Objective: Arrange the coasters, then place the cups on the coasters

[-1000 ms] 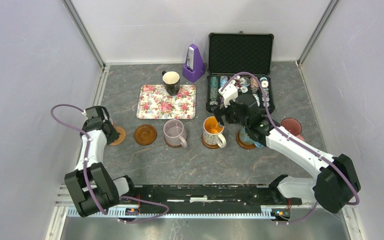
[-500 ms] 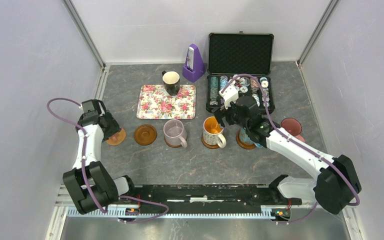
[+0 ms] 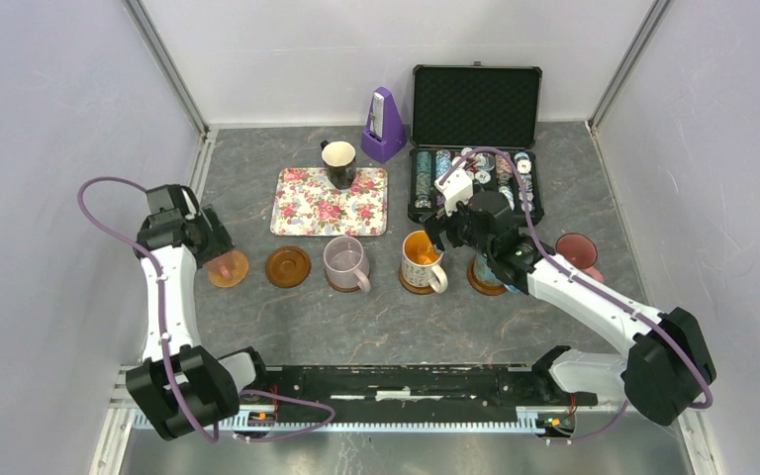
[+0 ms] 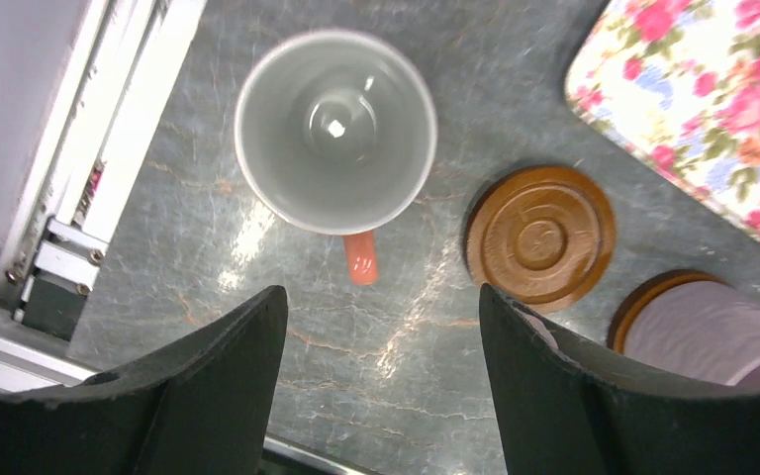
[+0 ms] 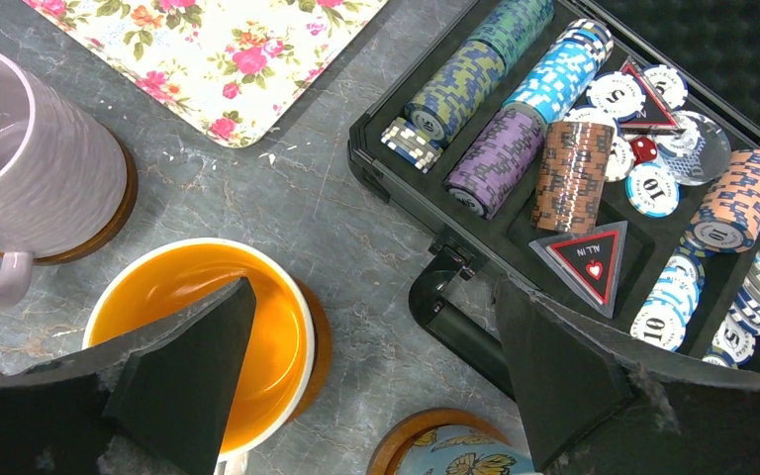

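- The left fingers point(image 4: 262, 327) stand spread and empty just short of the pink mug point(image 4: 334, 129), whose handle points back at them. To me that reads as a mug set down and let go. It stands on the end coaster point(image 3: 240, 269), leftmost in the row.
- Beside it lies the empty coaster point(image 4: 540, 237), apart from both neighbours. It looks like a seat kept for one more mug.
- The lilac mug point(image 3: 346, 262), orange mug point(image 5: 208, 317) and blue mug point(image 5: 460, 455) each sit on a coaster of their own. They form a line across the desk point(image 3: 396, 327), so the row is largely laid out.
- The right fingers point(image 5: 223, 336) gape wide and hold nothing. They hover over the orange mug's rim and the bare desk between it and the chip case point(image 5: 604, 148), with the blue mug just under the wrist.
- One mug is off the row. The black mug point(image 3: 338, 163) stands on the tray point(image 3: 302, 213) behind the line. The red mug point(image 3: 576, 252) sits at the far right, close to the right arm, and I can't tell whether a coaster lies under it.
- My guess is that the black mug belongs on the empty coaster, which lies just in front of the tray.
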You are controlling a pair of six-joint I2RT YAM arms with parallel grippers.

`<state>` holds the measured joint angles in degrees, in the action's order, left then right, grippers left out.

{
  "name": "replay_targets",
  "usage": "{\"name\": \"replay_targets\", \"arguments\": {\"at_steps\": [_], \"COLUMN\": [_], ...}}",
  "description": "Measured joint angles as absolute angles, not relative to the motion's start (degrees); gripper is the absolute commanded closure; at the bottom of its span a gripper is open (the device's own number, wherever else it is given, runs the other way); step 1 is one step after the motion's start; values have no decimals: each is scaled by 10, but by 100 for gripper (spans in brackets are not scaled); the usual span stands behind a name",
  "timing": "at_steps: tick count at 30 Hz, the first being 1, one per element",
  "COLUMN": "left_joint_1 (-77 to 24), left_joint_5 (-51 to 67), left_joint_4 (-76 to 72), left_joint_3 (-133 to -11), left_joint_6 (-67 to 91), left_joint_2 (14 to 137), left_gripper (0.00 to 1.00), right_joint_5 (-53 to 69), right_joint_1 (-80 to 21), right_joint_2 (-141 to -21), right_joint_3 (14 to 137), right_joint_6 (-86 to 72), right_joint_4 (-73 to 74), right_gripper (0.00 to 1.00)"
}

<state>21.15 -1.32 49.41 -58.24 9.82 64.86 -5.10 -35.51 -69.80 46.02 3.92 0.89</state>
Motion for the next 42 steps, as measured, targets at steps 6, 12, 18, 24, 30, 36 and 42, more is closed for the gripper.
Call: {"name": "replay_targets", "arguments": {"at_steps": [6, 12, 18, 24, 30, 36, 42], "left_joint_1": [206, 121, -4, -42, -32, -23, -21], "left_joint_5": [17, 33, 53, 160, 203, 231, 267], "left_joint_4": [531, 541, 520, 596, 670, 666, 622], "left_joint_3": [-677, -727, -863, -1151, -1332, -1356, -1382], "left_joint_6": [54, -5, -37, -235, -510, -721, -823], "left_joint_2": [651, 704, 859, 1110, 1283, 1340, 1374], "left_gripper": [24, 23, 22, 21, 19, 18, 19], "right_joint_5": [-50, -48, -45, -42, -34, -25, -15], "right_joint_1": [-355, -354, -343, -323, -310, -305, -303], "right_joint_2": [-698, -700, -713, -726, -726, -728, -731], "right_joint_3": [460, 460, 465, 503, 524, 524, 524], "right_joint_6": [39, 40, 39, 51, 61, 63, 63], "right_joint_4": [8, 8, 11, 28, 32, 40, 46], "right_gripper": [2, 2, 2, 2, 2, 2, 2]}}
